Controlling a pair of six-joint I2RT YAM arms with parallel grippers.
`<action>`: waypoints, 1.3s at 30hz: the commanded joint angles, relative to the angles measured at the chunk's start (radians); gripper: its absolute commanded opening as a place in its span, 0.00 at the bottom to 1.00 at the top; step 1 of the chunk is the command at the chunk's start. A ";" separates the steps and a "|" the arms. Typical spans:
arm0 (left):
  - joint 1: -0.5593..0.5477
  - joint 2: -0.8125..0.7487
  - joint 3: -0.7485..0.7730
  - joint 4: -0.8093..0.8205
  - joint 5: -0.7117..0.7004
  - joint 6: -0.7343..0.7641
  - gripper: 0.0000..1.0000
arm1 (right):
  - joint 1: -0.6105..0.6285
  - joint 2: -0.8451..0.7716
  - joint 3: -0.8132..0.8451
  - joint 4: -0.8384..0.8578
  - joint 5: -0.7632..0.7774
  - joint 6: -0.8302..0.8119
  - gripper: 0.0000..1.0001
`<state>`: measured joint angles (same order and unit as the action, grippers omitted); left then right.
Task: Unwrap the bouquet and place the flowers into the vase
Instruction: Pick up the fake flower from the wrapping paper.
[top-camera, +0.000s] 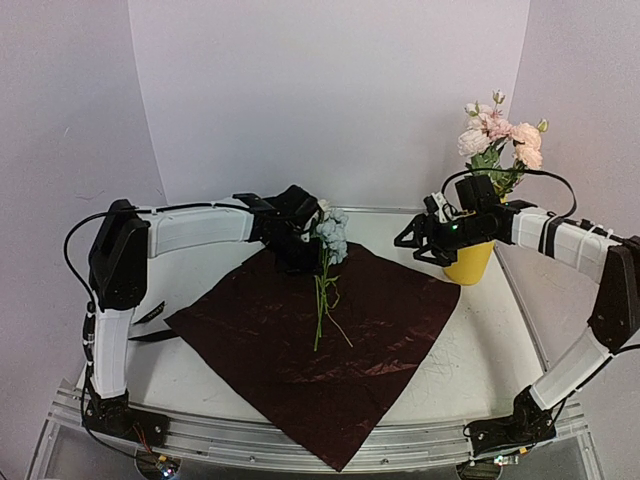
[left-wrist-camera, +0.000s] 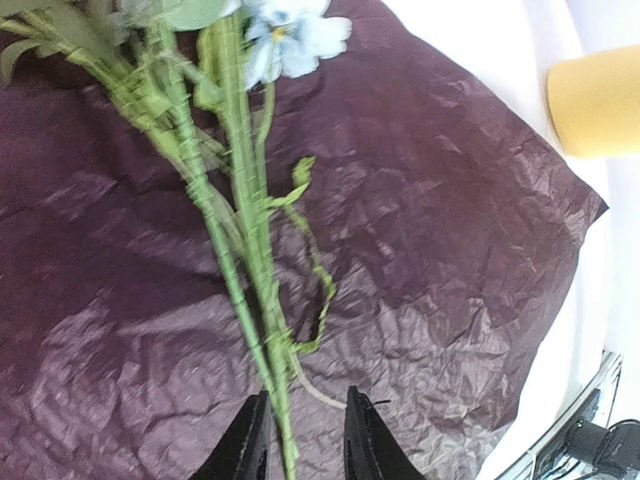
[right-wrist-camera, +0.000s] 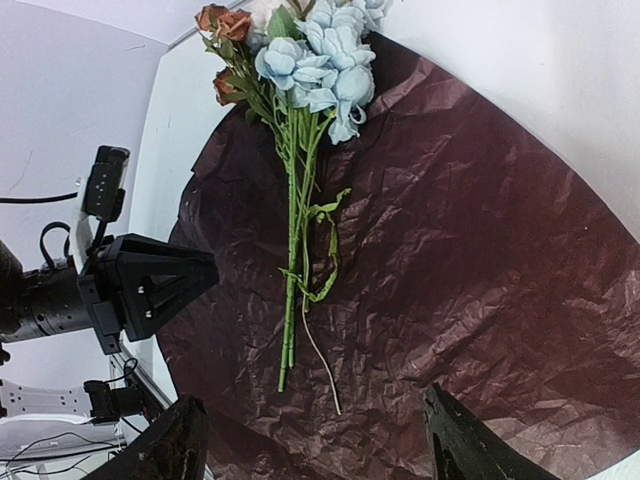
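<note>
Wrap (top-camera: 300, 380) lying opened flat on the table; pink flowers (top-camera: 500, 135) already standing in the vase (top-camera: 470, 262) at rear right; pale blue and rust stems (right-wrist-camera: 300, 200) lying on the wrap, awaiting transfer; left gripper (left-wrist-camera: 307, 400) framing their lower ends, jaws slightly parted, no pinch evident; right gripper (right-wrist-camera: 312, 405) hanging beside the vase, spread wide, carrying nothing.

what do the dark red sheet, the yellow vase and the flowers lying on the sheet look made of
Dark red sheet: thin foil-like or waxed wrapping paper, judging by fine crinkles and a soft sheen.
Yellow vase: smooth and matte with no glare, ceramic or plastic; I cannot tell which.
Flowers: probably artificial, with cloth-like pale blue petals and even, plastic-looking green stems.
</note>
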<state>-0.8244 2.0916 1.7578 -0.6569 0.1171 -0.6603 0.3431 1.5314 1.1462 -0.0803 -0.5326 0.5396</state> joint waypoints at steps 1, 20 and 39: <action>-0.014 0.062 0.088 -0.002 0.015 0.009 0.24 | 0.005 -0.004 0.032 -0.009 -0.016 -0.004 0.75; -0.015 0.187 0.139 -0.006 0.053 0.040 0.26 | 0.004 0.016 0.045 -0.009 -0.003 -0.012 0.76; -0.015 0.251 0.140 -0.010 0.066 0.030 0.24 | 0.005 0.041 0.074 -0.012 -0.009 -0.032 0.76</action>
<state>-0.8391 2.3194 1.8683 -0.6555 0.1742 -0.6304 0.3431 1.5551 1.1763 -0.0815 -0.5316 0.5239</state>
